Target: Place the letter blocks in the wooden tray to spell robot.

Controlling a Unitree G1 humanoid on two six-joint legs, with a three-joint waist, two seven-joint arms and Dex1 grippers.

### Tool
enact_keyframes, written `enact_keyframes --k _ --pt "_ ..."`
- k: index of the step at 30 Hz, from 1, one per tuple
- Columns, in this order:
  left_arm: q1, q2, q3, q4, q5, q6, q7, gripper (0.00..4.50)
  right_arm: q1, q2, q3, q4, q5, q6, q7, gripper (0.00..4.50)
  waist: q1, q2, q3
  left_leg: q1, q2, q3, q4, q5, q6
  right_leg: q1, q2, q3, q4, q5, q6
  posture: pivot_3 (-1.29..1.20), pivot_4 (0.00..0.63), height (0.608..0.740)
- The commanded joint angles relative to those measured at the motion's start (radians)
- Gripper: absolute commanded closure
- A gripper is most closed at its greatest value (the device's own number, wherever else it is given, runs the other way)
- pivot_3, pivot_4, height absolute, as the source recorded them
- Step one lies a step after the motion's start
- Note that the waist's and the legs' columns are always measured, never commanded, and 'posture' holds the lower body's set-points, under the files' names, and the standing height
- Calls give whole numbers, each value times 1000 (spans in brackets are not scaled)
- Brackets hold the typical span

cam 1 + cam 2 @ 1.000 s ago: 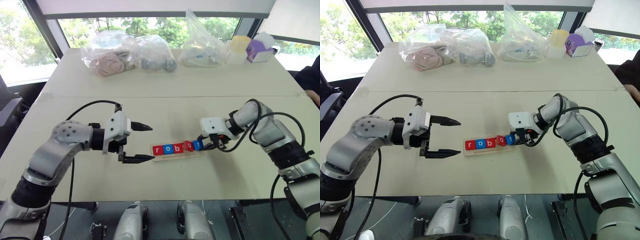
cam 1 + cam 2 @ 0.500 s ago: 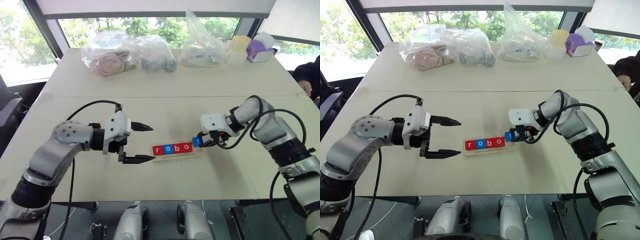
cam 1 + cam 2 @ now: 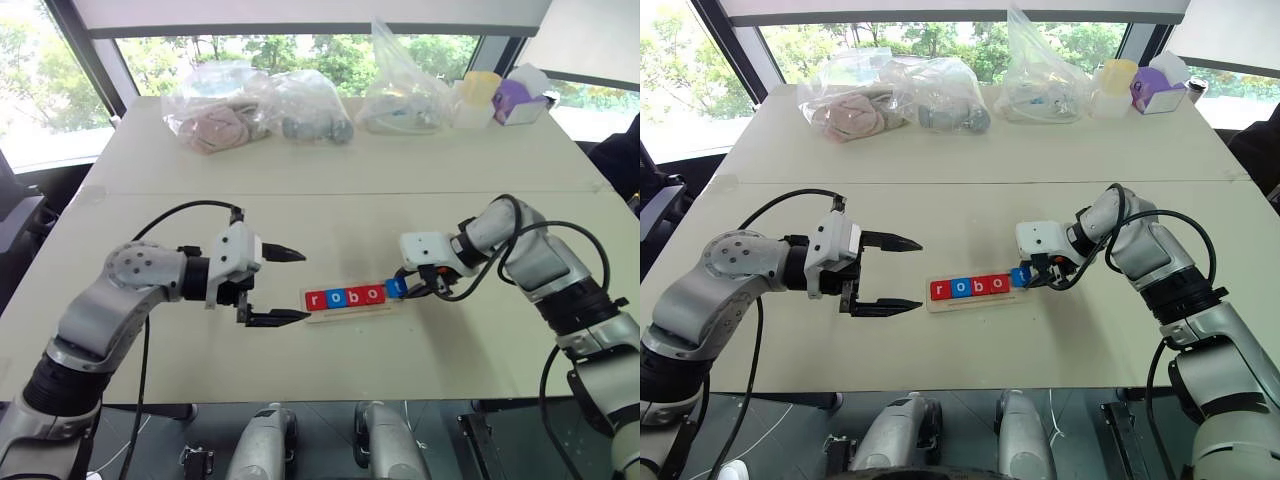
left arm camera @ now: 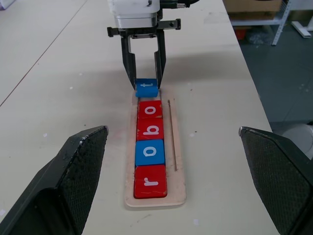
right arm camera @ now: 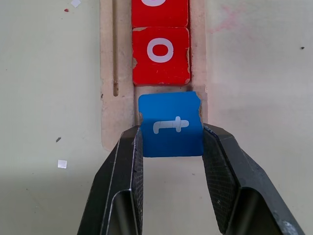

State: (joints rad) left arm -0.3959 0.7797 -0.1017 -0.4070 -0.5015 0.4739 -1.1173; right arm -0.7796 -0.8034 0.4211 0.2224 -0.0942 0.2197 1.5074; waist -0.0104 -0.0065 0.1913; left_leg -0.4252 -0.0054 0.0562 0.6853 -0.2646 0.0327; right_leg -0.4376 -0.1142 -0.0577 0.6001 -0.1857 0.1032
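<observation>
So the wooden tray (image 4: 177, 147) sits mid-worktop (image 3: 330, 170) with four letter blocks already in the groove: red r (image 4: 149, 181), blue o (image 4: 149, 152), red b (image 4: 149, 129), red o (image 4: 149, 108). The right end effector (image 5: 171, 142) is clamped on the blue t block (image 5: 171, 125), holding it at the tray's open end, just beside the last red o. The left end effector (image 3: 290, 285) hangs off the tray's other end, fingers spread wide with nothing in them.

My arms are jointed silver-grey shells with darker black bands at the elbows and forearms. Each wrist ends in a white boxy housing. Thin black cables loop loosely from forearm to wrist on both sides. My fingers (image 4: 73, 186) are black with a finely cross-hatched grip texture.
</observation>
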Motion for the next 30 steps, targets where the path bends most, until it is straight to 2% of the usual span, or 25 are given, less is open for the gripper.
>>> enact_keyframes --k 1,15,16,17,21,25,30 --pt "-7 3 23 -29 -12 -4 3 0 -7 4 -8 -6 4 9 9 3377 0 0 0 0 0 0 0 0 0 0 0 0 0 0 0 0 150 740" --pt "0 5 25 -36 -10 -6 13 0 -16 23 3 0 -2 20 24 3377 0 0 0 0 0 0 0 0 0 0 0 0 0 0 0 0 150 740" --pt "1 5 26 -36 -10 -6 13 0 -16 24 4 -1 -2 20 26 2319 0 0 0 0 0 0 0 0 0 0 0 0 0 0 0 0 150 740" --pt "1 6 26 -37 -11 -5 13 0 -17 26 3 0 -2 18 24 1981 0 0 0 0 0 0 0 0 0 0 0 0 0 0 0 0 150 740" --pt "2 7 27 -37 -11 -5 12 0 -22 30 -1 -8 -3 24 24 27 0 0 0 0 0 0 0 0 0 0 0 0 0 0 0 0 150 740" --pt "3 7 26 -37 -12 -5 10 0 -32 20 -25 -51 21 65 39 27 0 0 0 0 0 0 0 0 0 0 0 0 0 0 0 0 150 740" --pt "1 5 23 -37 -12 -5 10 0 -62 -4 -95 -59 34 105 -14 27 1 0 0 0 0 0 0 0 0 0 0 0 0 0 0 0 150 740"
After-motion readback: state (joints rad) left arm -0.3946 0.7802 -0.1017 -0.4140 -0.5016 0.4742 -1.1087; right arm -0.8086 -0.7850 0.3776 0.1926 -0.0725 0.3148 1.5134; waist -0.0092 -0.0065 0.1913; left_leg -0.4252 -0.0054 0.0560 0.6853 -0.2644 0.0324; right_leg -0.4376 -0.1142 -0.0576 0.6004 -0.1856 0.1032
